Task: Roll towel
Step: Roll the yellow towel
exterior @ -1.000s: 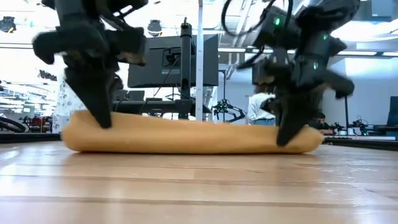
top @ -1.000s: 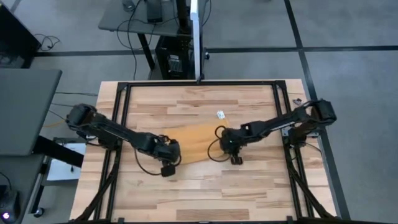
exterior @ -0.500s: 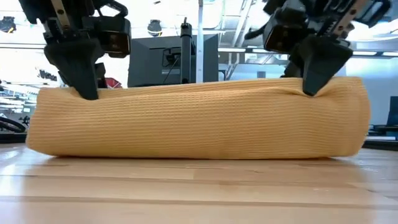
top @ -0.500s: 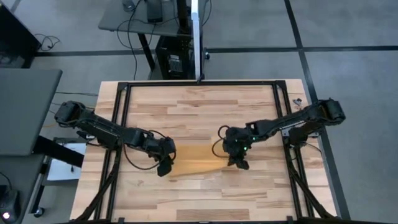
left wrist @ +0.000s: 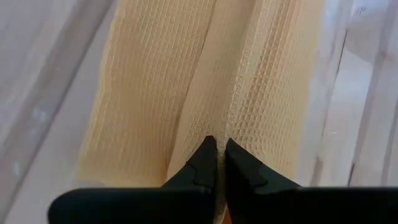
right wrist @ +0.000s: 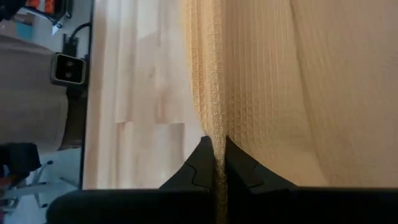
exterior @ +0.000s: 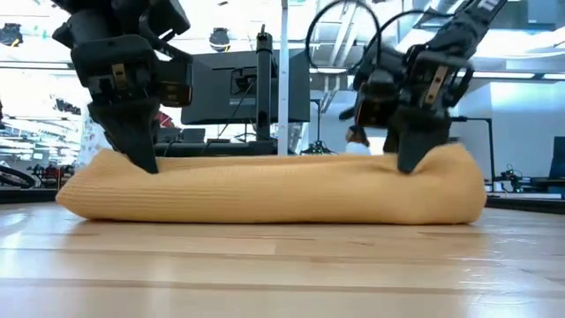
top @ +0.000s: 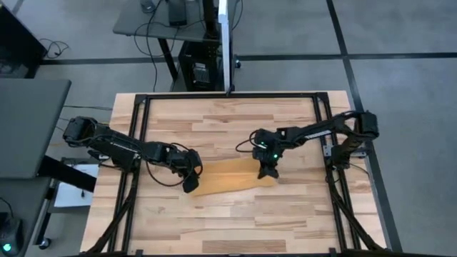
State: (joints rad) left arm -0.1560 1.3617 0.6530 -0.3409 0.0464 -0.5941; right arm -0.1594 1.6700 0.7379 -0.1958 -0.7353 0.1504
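Mustard-orange towel (top: 232,183) lying as a long bundle mid-bench (top: 228,121) from above, left claw (top: 190,185) and right claw (top: 268,172) at its ends, level view showing both pressed into its top, wrist views showing each claw clenched on a fold

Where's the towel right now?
High view: the towel lies mid-table as a narrow band, the left gripper pinching its left end and the right gripper its right.

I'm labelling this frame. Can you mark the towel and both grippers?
towel (top: 228,177): high view, middle of the cloth.
left gripper (top: 191,187): high view, fingertips at the towel's left end.
right gripper (top: 267,173): high view, fingertips at its right end.
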